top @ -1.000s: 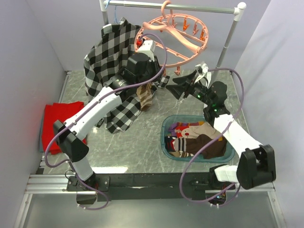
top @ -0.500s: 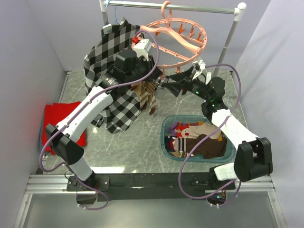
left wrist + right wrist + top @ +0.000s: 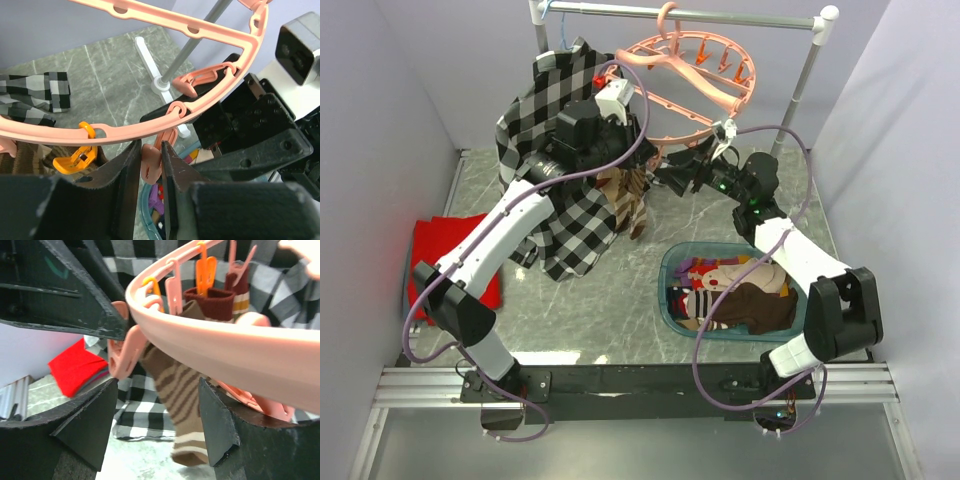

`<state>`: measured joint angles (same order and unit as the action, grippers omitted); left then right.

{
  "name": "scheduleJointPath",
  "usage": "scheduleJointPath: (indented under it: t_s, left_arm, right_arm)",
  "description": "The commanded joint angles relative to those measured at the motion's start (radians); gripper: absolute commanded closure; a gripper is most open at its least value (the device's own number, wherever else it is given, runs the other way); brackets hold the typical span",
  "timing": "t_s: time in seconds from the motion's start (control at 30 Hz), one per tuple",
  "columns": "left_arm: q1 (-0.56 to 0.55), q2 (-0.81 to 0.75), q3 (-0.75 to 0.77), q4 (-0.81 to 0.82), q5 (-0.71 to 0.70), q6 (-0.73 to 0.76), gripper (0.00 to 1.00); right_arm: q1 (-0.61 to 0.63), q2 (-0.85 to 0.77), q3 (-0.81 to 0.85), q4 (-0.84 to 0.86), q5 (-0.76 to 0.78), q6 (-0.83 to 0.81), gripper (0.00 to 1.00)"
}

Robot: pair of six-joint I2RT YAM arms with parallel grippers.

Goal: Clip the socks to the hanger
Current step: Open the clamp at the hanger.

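Pinching a pink clip (image 3: 149,170) in a narrow hold, the left gripper (image 3: 151,150) sits just under the ring of the hanger (image 3: 125,132). Right gripper (image 3: 157,390) is spread wide beside it, w/ the ring crossing its gap; can't tell if it touches. No sock in either gripper that I can see. Two striped socks hang from the ring close by. The rest of the socks (image 3: 740,300) lie in the basket (image 3: 670,280) on the table (image 3: 600,310).

Risks, imo: the clip is small & dangles, so it could slip out of the left hold. The hanger hangs free on its hook (image 3: 667,14), so a push from either arm prob. tilts it or shakes a hung sock loose. Both grippers are v. close, and the cables (image 3: 790,137) loop near the ring, so a bump or snag looks possible.
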<state>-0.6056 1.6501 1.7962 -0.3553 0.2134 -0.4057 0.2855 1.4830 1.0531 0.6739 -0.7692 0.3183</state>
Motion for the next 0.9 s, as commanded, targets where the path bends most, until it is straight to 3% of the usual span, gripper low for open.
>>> scheduleJointPath:
  t_s: [0.0, 0.47, 0.57, 0.7, 0.87]
  left_arm:
    - [0.0, -0.027, -0.015, 0.064, 0.026, -0.004, 0.73]
    - [0.012, -0.01, -0.043, 0.119, 0.058, -0.058, 0.71]
    - [0.012, -0.007, -0.044, 0.119, 0.049, -0.068, 0.71]
    - [0.017, -0.01, -0.047, 0.11, 0.012, -0.071, 0.69]
    - [0.02, -0.022, -0.051, 0.09, -0.031, -0.087, 0.61]
  right_arm:
    - [0.023, 0.011, 0.048, 0.09, -0.036, 0.036, 0.28]
    - [0.035, 0.062, 0.059, 0.17, -0.058, 0.139, 0.32]
    - [0.038, 0.072, 0.058, 0.173, -0.053, 0.139, 0.36]
    - [0.038, 0.062, 0.044, 0.177, -0.042, 0.139, 0.53]
    - [0.053, 0.019, 0.033, 0.1, 0.014, 0.062, 0.6]
